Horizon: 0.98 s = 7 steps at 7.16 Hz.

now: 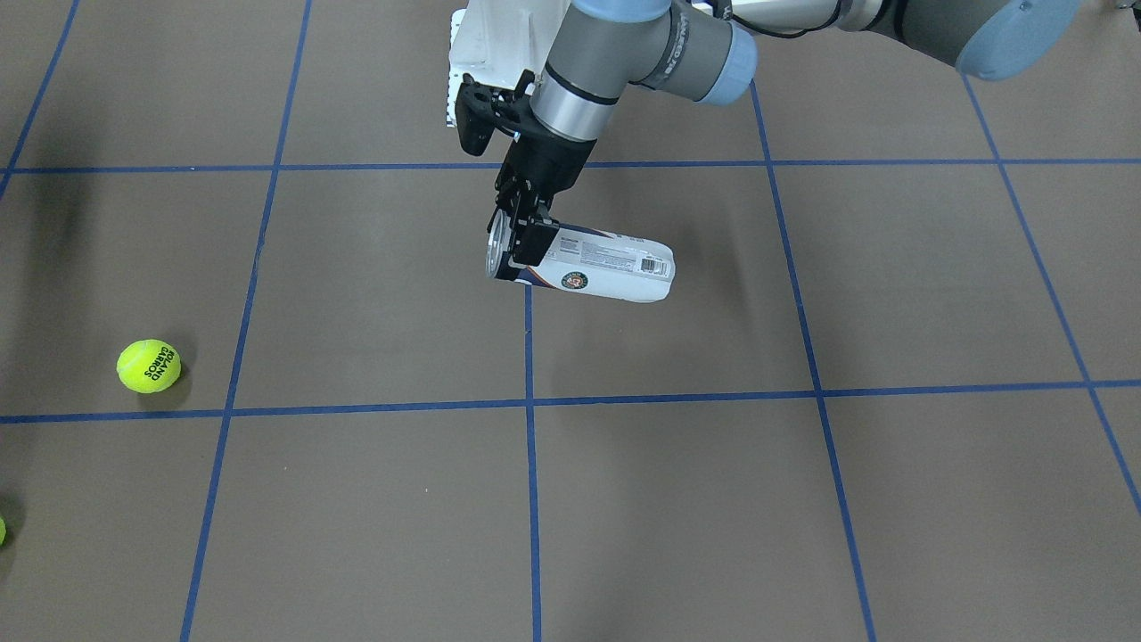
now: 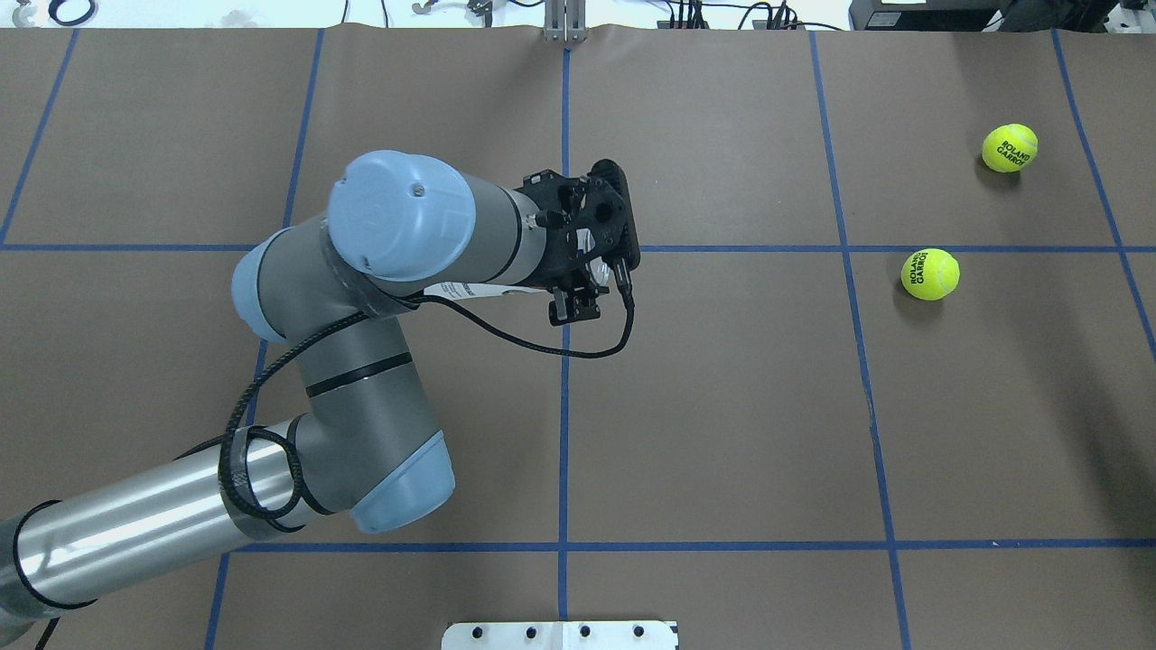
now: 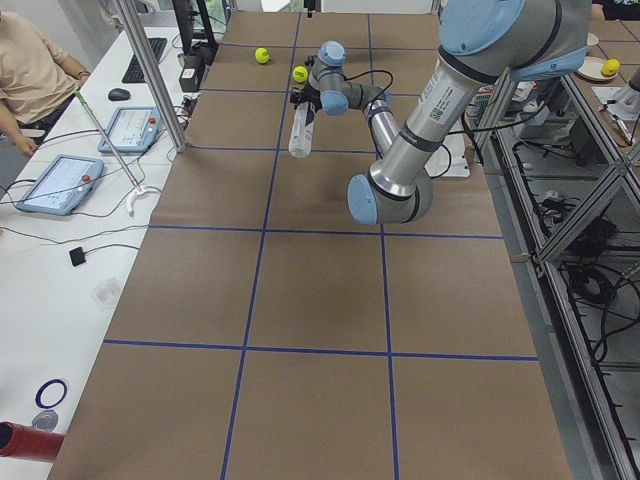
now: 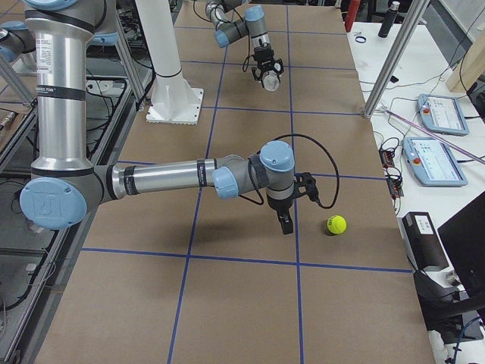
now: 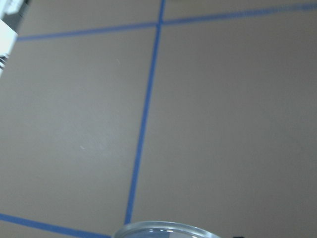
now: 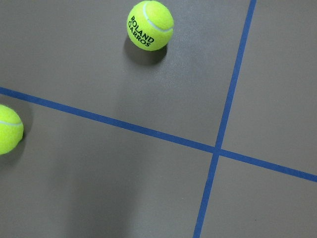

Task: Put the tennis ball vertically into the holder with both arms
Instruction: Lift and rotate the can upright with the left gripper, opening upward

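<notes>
The left pincer (image 1: 517,250) was clenched on the can (image 1: 615,267), grasping it close to its clear rim. The can hung tilted and seemed to be lifted off the brown worktop (image 1: 357,499), near the middle. In the front view its far end pointed toward 3 o'clock, with the barcode label facing up. In the left wrist view only the curved rim showed, at 6 o'clock.

Seen from overhead, the tennis ball (image 2: 930,273) lay on the worktop well apart from the can, at 3 o'clock of the left pincer. A second ball (image 2: 1010,147) sat at 1 o'clock of the first. Both showed black lettering.

From the right-hand side camera, the right pincer (image 4: 285,221) pointed down, and a ball lay near it at 3 o'clock without touching it. This pincer was released.
</notes>
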### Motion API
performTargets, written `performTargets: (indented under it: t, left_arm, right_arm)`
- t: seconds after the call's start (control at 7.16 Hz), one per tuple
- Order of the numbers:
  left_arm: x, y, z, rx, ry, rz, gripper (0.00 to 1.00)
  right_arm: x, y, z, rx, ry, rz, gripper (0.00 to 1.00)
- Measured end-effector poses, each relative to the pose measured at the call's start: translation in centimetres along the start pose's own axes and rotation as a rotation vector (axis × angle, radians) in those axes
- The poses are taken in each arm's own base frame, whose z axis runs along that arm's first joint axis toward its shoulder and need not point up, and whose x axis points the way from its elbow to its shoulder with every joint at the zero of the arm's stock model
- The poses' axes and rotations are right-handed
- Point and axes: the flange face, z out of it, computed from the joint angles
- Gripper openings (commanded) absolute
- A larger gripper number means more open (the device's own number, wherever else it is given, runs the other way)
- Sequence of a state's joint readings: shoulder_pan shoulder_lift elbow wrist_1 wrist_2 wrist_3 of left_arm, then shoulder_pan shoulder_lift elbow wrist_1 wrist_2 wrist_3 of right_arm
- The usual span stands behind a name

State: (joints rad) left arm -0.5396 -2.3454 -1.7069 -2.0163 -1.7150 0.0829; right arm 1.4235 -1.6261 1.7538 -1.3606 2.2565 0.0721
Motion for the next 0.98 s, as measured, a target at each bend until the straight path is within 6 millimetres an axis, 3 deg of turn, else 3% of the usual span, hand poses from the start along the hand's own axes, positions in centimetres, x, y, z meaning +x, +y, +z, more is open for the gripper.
performTargets:
  t: [0.56, 0.7, 0.98]
  left_arm:
    - [-2.2, -2.9, -6.0, 0.46, -0.087, -0.322, 0.77]
    - [-2.9, -2.7, -6.3, 0.575, -0.133, -0.409, 0.77]
    - [-4.1, 0.2, -3.7, 0.769, -0.208, -0.519, 0.77]
  right_arm:
    - [-0.1, 0.0, -0.1, 0.002, 0.0, -0.002, 1.0]
    - [-0.1, -0.1, -0.1, 0.003, 0.0, -0.003, 1.0]
    - [-0.2, -0.1, -0.2, 0.005, 0.0, -0.004, 1.0]
